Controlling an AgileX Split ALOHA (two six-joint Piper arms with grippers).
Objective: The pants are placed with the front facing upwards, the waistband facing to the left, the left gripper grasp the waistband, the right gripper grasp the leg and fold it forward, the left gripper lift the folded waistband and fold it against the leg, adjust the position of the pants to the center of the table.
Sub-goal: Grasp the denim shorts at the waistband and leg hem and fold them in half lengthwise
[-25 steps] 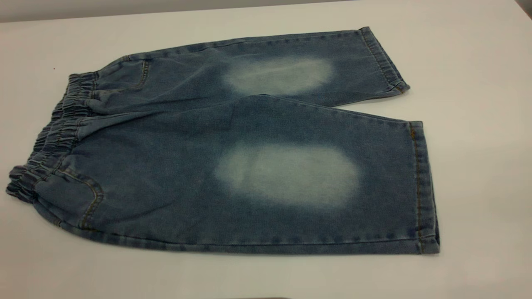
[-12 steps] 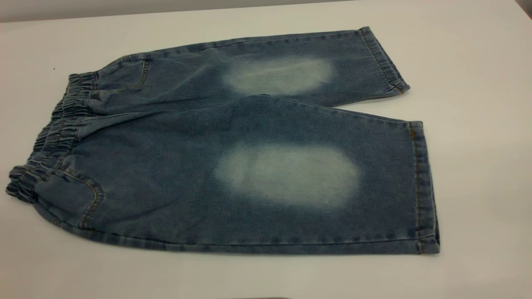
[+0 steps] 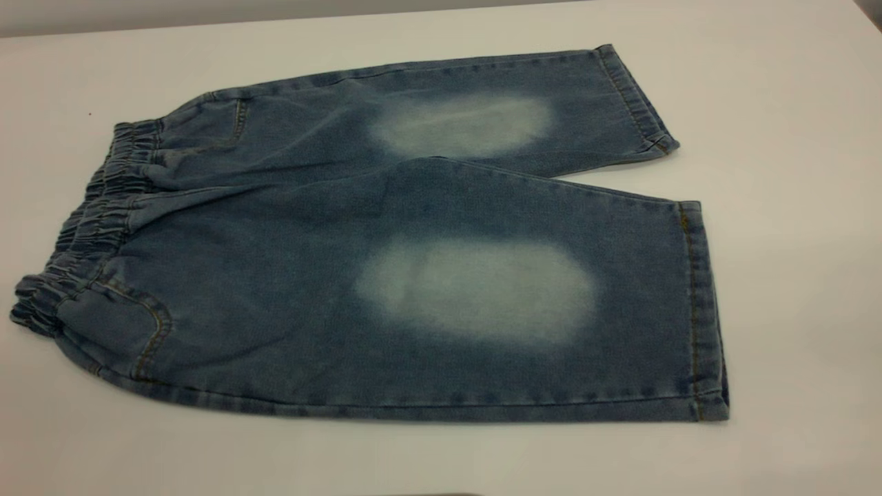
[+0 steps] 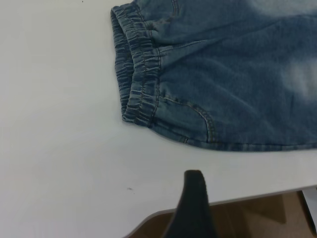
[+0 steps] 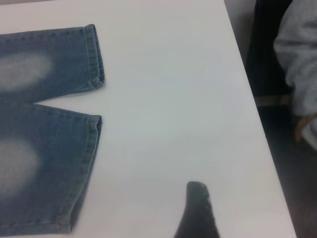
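The blue denim pants (image 3: 289,289) lie flat on the white table (image 3: 792,241), front up, with pale patches on both legs. The gathered waistband (image 3: 89,220) points left. The near leg (image 3: 620,310) and the far leg (image 3: 586,89) spread to the right. Neither gripper shows in the exterior view. My left gripper (image 4: 245,198) hovers off the table's near edge, short of the waistband (image 4: 138,74); one black finger (image 4: 194,198) shows with nothing against it. My right gripper (image 5: 223,201) hangs over bare table to the side of the leg hems (image 5: 91,148), and one finger (image 5: 198,213) shows, standing alone.
The table's near edge (image 4: 257,194) runs just past the left finger, with brown floor below. In the right wrist view the table's side edge (image 5: 257,124) borders a dark gap, and a person's grey sleeve (image 5: 297,49) is beyond it.
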